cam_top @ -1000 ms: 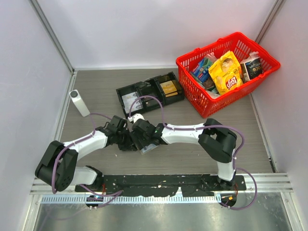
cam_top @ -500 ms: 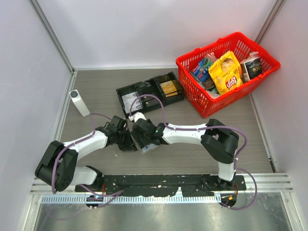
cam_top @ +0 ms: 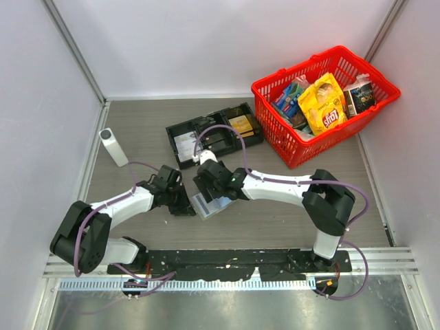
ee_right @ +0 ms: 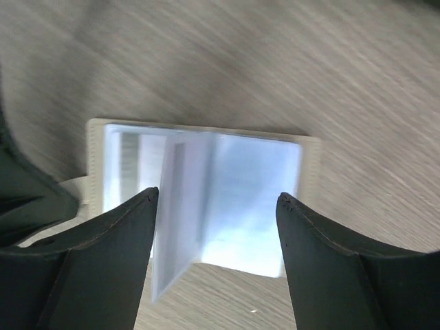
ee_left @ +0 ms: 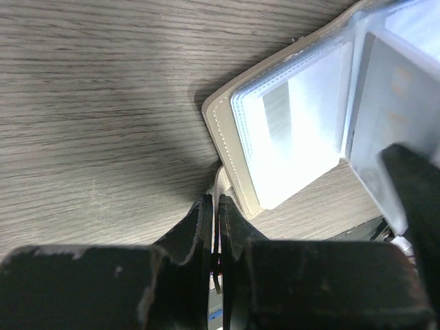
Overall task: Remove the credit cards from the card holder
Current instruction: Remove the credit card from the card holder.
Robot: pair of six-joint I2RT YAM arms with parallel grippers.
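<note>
Black fingers of the left gripper were pinched all but together, and what ran in between them looked like a thin whitish tab off the corner of the card holder. So the left side had the holder anchored by that tab, low against the wood-grain table. Just beyond those tips the holder lay opened out, a pale stitched cover with clear plastic sleeves over it, glossy and throwing back the light. Further right, the credit cards sat inside the sleeves, pale and faintly printed, with one leaf standing up off the rest. Then came the right gripper, jaws spread wide with nothing in them, straddling the holder from above. The standing leaf fell nearer its left finger, and the flat sleeves ran under the gap toward its right finger. My read on handling: the cards would be light and stiff but slick. A snug sleeve would likely drag on them, so the light, floppy holder would lift along unless the tab grip held firm. The sensible place to take hold seemed a card's exposed edge at a sleeve mouth, pinched across its thickness and drawn straight along the pocket. Which edge was the open one, I couldn't tell from these views.
</note>
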